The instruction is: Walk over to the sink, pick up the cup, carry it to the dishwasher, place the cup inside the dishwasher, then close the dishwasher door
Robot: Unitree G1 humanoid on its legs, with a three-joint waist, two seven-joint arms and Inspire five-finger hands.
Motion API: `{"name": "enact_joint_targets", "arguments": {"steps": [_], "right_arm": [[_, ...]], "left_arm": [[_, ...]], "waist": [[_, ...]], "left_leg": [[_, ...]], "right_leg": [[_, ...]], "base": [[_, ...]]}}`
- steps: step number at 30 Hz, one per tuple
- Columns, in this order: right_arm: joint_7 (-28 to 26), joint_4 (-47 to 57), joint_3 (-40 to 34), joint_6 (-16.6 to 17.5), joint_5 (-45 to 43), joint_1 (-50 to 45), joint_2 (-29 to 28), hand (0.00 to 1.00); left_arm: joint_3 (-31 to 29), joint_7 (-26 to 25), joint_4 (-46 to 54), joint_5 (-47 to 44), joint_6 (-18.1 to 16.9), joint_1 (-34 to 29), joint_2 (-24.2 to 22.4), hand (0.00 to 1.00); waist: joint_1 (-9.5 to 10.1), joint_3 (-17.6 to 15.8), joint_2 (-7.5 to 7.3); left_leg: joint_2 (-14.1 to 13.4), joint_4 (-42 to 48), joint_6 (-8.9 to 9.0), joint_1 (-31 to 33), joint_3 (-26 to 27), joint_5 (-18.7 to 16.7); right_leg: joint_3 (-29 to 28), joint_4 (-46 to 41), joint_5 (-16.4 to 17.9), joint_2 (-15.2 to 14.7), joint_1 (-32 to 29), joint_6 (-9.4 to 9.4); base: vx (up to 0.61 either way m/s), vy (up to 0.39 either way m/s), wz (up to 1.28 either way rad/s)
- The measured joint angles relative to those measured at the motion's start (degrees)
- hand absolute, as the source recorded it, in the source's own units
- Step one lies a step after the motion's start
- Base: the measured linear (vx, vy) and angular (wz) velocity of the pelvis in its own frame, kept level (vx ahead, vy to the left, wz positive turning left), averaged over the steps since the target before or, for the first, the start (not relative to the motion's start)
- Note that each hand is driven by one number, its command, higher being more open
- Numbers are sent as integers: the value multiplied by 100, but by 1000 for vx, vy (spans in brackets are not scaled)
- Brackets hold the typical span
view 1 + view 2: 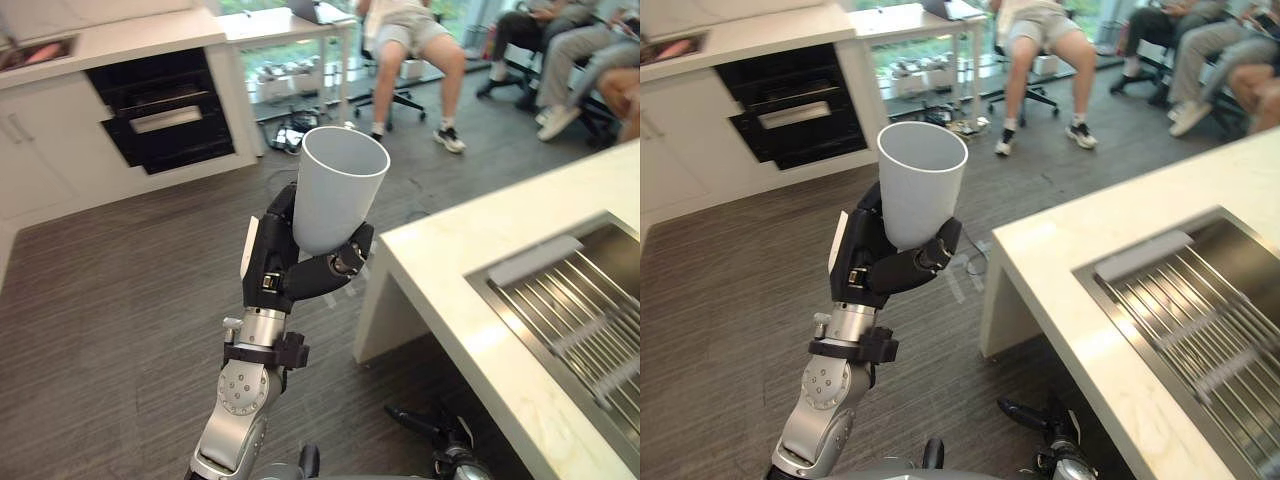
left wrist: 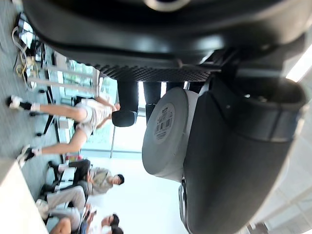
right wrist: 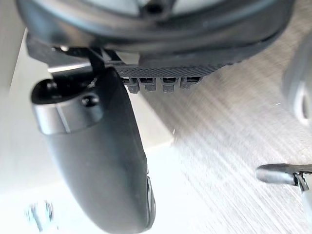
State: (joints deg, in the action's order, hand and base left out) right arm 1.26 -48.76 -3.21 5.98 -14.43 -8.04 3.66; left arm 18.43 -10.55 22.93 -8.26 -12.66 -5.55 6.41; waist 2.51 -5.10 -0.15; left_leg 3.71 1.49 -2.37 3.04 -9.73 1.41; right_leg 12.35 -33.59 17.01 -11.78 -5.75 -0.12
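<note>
A: Where's the cup?
B: The left hand (image 1: pixel 290 265) is clamped round the lower half of the cup (image 1: pixel 338 185), mouth up, above the floor (image 1: pixel 120 300).
A: Room around it?
B: The bench (image 1: pixel 450 270) corner is near on its right, with the sink (image 1: pixel 590 300) farther along. There's open floor left and ahead to the dark appliance (image 1: pixel 165 110).
A: And the right hand (image 3: pixel 97 146)?
B: It's open and empty.

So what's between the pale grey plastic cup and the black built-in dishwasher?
Only bare grey plank floor, in both eye views; the left hand grips the cup, dishwasher across the room.
</note>
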Motion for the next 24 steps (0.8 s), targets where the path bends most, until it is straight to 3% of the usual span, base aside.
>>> {"name": "enact_joint_targets", "arguments": {"steps": [3, 4, 6, 7, 8, 9, 10, 12, 14, 16, 18, 20, 24], "right_arm": [[28, 139, 67, -1, 48, -47, -130, 100], [35, 230, 114, -5, 48, -91, -124, 100], [73, 504, 150, -1, 46, -188, -122, 100], [124, 628, 184, -5, 47, -203, -142, 100], [147, 695, 191, -11, 44, -222, -95, 100], [165, 885, 226, -11, 41, -249, 10, 100], [167, 977, 262, -10, 41, -250, 62, 100], [167, 1190, 359, 8, 32, -258, 97, 100], [162, 1476, 365, 79, 29, -276, 70, 100], [176, 1616, 281, 179, 17, -255, 47, 100], [181, 1563, 101, 181, 4, -225, 37, 100], [196, 1208, 0, 182, -1, -207, -35, 100], [142, 599, -26, 142, 0, -162, -63, 100]], "left_arm": [[0, -148, -90, 0, 7, -56, -24, 0], [16, -159, -84, 0, 6, -55, -36, 0], [32, -174, -55, 6, -5, -57, -110, 0], [7, -171, -30, 31, -6, -74, -141, 0], [14, -163, -16, 33, 18, -178, -231, 0], [45, -116, 39, 33, 14, -281, -381, 0], [43, -84, 54, 27, 13, -324, -460, 0], [6, -67, 123, -15, 18, -400, -566, 0], [-40, -67, 347, -101, 16, -461, -561, 0], [-91, -50, 606, -184, -24, -443, -563, 0], [-88, -25, 614, -198, -48, -328, -532, 0], [-96, -22, 411, -308, -106, -237, -441, 0], [-108, -22, -116, -418, -33, -247, -361, 0]], "waist": [[-55, -64, -26], [-70, -63, -34], [-158, -52, -175], [-180, -89, -302], [-181, -49, -191], [-176, -46, 35], [-153, -49, 116], [-73, -39, 213], [-16, -70, 164], [-32, -48, 163], [-31, -31, 190], [-39, -18, -32], [-41, -20, -23]], "left_leg": [[27, 384, 31, 14, -710, -224], [61, 502, 54, 59, -838, -293], [369, 915, 165, 239, -1362, -562], [493, 1213, 279, 314, -1352, -789], [338, 1516, 289, 426, -1186, -940], [-2, 2010, 472, 608, -778, -1132], [-107, 2202, 570, 672, -643, -1228], [-335, 2718, 569, 854, -17, -1289], [-623, 3011, 468, 1004, 769, -1335], [-924, 2809, 138, 947, 1896, -1485], [-876, 2482, 65, 865, 2193, -1429], [-478, 1906, 35, 717, 2087, -1057], [-190, 1297, 19, 401, 1981, -758]], "right_leg": [[-1097, -8, 182, 792, -588, 70], [-1286, 11, 170, 896, -673, 98], [-1574, 576, 55, 853, -775, 187], [-1346, 737, -414, 625, -684, 209], [-1067, 808, -360, 648, -561, 158], [-722, 935, -354, 763, -321, 84], [-583, 996, -344, 824, -210, 65], [-323, 1143, -352, 945, 107, 48], [-104, 1329, -355, 1025, 346, 43], [148, 1503, -353, 1029, 505, 17], [267, 1522, -338, 973, 505, 18], [286, 1805, -362, 743, 574, 84], [301, 2122, -466, 644, 825, 196]], "base": [[101, -96, 108], [104, -128, 134], [101, -214, 153], [143, -306, 163], [190, -302, 149], [153, -163, 110], [223, -214, 100], [170, -171, 61], [102, -83, 52], [109, 11, 62], [64, 80, 54], [54, 102, 60], [25, 59, 29]]}}
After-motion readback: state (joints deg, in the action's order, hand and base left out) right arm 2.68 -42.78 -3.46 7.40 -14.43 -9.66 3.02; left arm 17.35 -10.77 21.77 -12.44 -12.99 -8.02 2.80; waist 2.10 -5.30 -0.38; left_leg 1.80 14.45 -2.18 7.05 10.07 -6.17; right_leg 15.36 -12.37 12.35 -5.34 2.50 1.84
